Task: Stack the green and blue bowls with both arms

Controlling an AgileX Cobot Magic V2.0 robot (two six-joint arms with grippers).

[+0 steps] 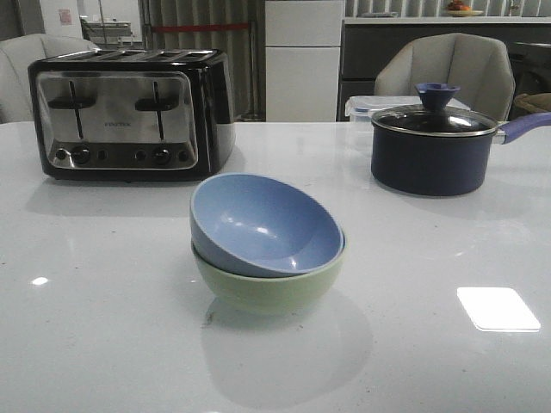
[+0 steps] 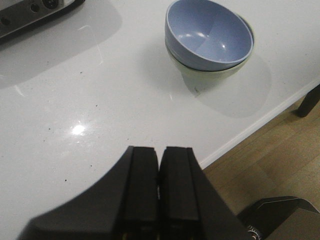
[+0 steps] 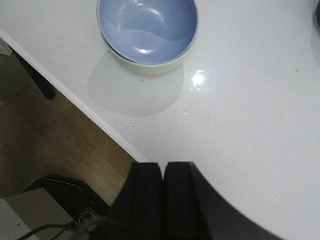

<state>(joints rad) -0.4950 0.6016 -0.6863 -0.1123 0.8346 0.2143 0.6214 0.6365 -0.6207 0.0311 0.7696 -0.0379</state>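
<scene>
The blue bowl (image 1: pixel 263 224) sits tilted inside the green bowl (image 1: pixel 271 288) at the middle of the white table. The stack also shows in the left wrist view, blue (image 2: pixel 207 32) on green (image 2: pixel 227 75), and in the right wrist view, blue (image 3: pixel 146 27) on green (image 3: pixel 150 67). My left gripper (image 2: pixel 160 150) is shut and empty, above the table's near edge, well apart from the bowls. My right gripper (image 3: pixel 164 165) is shut and empty, over the near edge on the other side. Neither arm shows in the front view.
A black and chrome toaster (image 1: pixel 129 112) stands at the back left. A dark navy lidded pot (image 1: pixel 435 146) with a purple handle stands at the back right. The table's near edge (image 2: pixel 260 125) drops to a wooden floor (image 3: pixel 60 135).
</scene>
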